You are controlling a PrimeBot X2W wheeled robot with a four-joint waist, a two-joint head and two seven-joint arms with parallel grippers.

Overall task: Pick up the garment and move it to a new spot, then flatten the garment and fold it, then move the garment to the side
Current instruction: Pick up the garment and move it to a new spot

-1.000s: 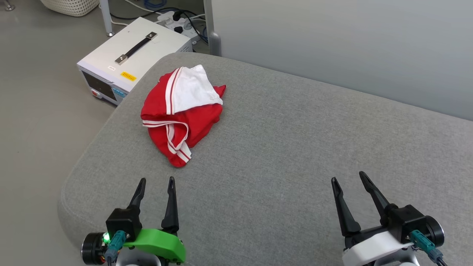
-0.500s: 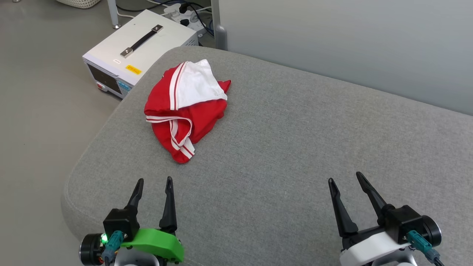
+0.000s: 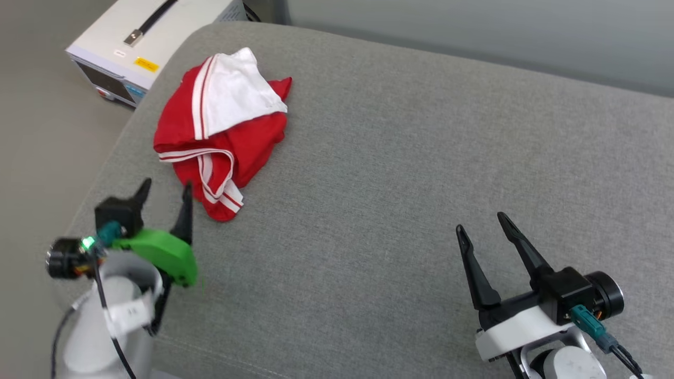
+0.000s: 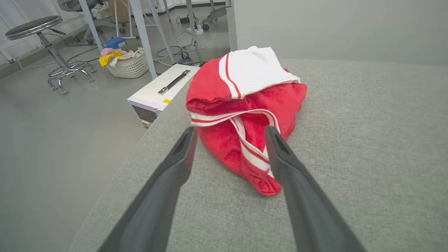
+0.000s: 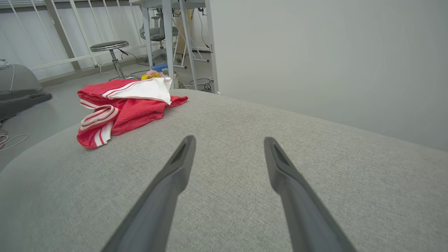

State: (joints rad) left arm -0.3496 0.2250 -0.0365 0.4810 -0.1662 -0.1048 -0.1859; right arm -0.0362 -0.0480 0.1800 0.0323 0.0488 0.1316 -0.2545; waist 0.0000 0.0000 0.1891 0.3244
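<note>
Nothing is done yet: the garment (image 3: pixel 221 131) lies bunched at ten o'clock on the grey cushion (image 3: pixel 395 184), the left gripper (image 3: pixel 166 184) wide and empty just beside it, the right gripper (image 3: pixel 481 222) likewise at five o'clock.

Support surface: a grey fabric-covered pad (image 3: pixel 410 158) with a rounded near-left corner and a stitched seam along its near edge. One item lies directly on it: the garment (image 3: pixel 253 142), red with white fabric uppermost and red-and-white striped trim, crumpled in a heap at the far left, close to the left edge.
</note>
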